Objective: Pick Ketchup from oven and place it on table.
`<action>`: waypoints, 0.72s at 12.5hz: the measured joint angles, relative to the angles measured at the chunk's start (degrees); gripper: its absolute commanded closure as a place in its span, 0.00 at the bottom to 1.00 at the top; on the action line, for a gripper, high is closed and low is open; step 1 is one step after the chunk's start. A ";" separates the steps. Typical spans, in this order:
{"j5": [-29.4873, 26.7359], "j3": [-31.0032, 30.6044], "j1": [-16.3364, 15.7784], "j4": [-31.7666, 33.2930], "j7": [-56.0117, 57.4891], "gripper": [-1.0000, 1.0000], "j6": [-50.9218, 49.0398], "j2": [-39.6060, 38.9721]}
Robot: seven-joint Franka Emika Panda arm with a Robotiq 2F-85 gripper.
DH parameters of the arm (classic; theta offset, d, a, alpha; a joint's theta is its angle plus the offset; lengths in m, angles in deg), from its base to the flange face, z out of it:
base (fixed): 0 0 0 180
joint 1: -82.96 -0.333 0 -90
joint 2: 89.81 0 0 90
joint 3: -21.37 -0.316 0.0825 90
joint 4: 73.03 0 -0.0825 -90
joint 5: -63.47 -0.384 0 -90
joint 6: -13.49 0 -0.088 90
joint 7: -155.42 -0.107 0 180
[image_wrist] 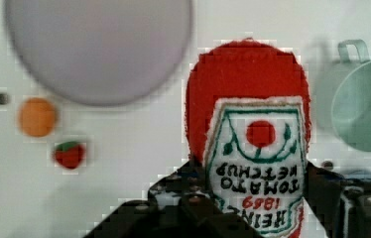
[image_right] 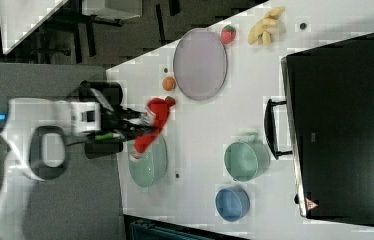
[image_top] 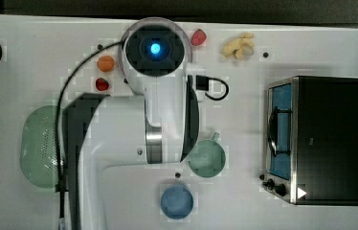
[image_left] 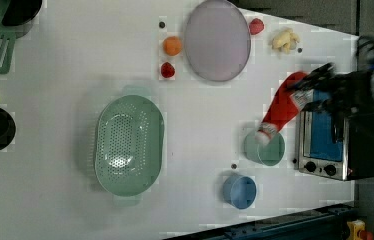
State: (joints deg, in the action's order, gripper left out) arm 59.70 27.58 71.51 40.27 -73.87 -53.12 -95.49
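We see the gripper clamped on the ketchup, mid-right of the left view, above the table, beside the oven.

floor: grey carpet | second white table: right view's top left

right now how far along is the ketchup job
Done: the ketchup is out of the oven, whose door looks closed. In hand: the gripper holds the bottle tilted, cap down, above the table near the green cup. Left: lower it onto bare tabletop and let go.
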 measured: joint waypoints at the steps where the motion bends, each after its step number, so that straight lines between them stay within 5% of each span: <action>1: 0.19 0.54 0.22 2.63 0.00 0.40 1.85 -1.04; 6: 1.97 3.34 5.48 18.41 0.00 0.40 18.13 -3.01; 9: 1.81 2.83 5.41 19.30 0.00 0.40 24.12 -4.73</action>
State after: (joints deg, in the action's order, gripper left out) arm 61.51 30.42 76.92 59.58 -73.87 -29.01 -100.21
